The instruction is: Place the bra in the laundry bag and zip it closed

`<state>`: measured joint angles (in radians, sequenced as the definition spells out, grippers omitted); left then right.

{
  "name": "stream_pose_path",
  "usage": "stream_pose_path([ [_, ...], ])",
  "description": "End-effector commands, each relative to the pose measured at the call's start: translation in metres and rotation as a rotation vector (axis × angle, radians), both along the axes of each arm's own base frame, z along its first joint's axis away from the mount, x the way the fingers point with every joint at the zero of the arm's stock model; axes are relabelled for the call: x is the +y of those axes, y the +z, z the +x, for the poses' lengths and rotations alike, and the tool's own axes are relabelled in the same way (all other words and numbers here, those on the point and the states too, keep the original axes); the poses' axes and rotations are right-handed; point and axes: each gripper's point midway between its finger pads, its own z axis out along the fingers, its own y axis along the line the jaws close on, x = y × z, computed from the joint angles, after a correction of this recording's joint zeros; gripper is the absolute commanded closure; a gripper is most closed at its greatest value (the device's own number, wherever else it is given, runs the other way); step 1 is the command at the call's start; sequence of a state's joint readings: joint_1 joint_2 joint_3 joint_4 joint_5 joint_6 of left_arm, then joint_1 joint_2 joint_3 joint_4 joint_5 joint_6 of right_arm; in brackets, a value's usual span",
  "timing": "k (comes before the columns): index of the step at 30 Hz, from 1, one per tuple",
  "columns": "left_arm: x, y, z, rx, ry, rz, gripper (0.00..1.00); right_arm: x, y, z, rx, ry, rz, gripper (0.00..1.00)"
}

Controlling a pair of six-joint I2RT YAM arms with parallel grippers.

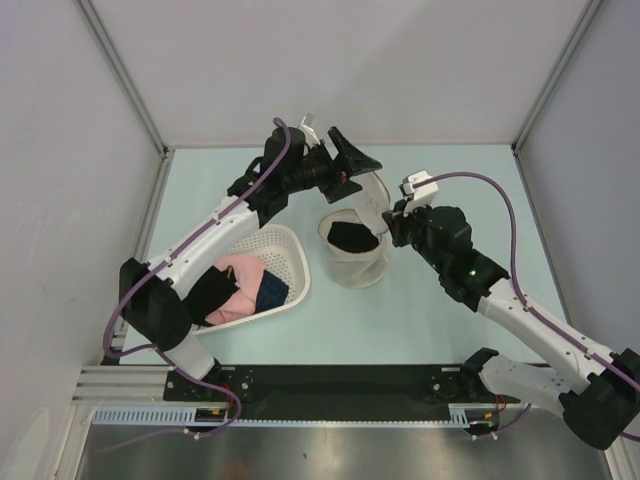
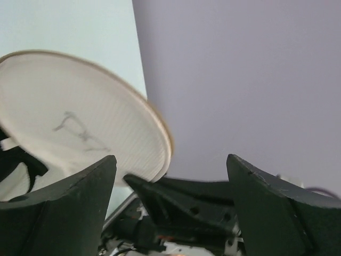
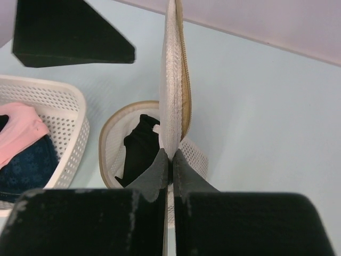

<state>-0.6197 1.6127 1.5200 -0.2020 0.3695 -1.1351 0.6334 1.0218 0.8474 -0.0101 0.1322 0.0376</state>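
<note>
The cream mesh laundry bag (image 1: 355,255) stands open in the middle of the table, its lid (image 1: 378,195) raised upright. The black bra (image 1: 352,237) lies inside the bag's lower half, also seen in the right wrist view (image 3: 139,146). My right gripper (image 3: 171,156) is shut on the lid's edge (image 3: 173,96) and holds it up; it shows in the top view (image 1: 398,222). My left gripper (image 1: 345,160) is open and empty, just behind the lid; in its own view the gripper (image 2: 170,176) faces the lid's outer face (image 2: 80,117) with the dark logo.
A white perforated basket (image 1: 290,255) lies left of the bag, holding a pink garment (image 1: 243,275), a dark navy cloth (image 1: 270,292) and a black cloth (image 1: 210,295). Grey walls enclose the table on three sides. The arm bases stand at the near edge.
</note>
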Motion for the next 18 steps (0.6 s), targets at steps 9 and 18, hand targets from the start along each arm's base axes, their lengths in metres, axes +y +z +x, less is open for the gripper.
stream_pose_path([
  [9, -0.02, -0.004, 0.009, 0.119, 0.084, -0.039, 0.31, 0.017, 0.021, -0.014, -0.114, 0.021, -0.077, 0.97],
  [18, -0.012, -0.006, 0.0, -0.222, -0.172, -0.062, 0.99, -0.004, -0.002, -0.035, 0.125, -0.05, 0.027, 0.48],
])
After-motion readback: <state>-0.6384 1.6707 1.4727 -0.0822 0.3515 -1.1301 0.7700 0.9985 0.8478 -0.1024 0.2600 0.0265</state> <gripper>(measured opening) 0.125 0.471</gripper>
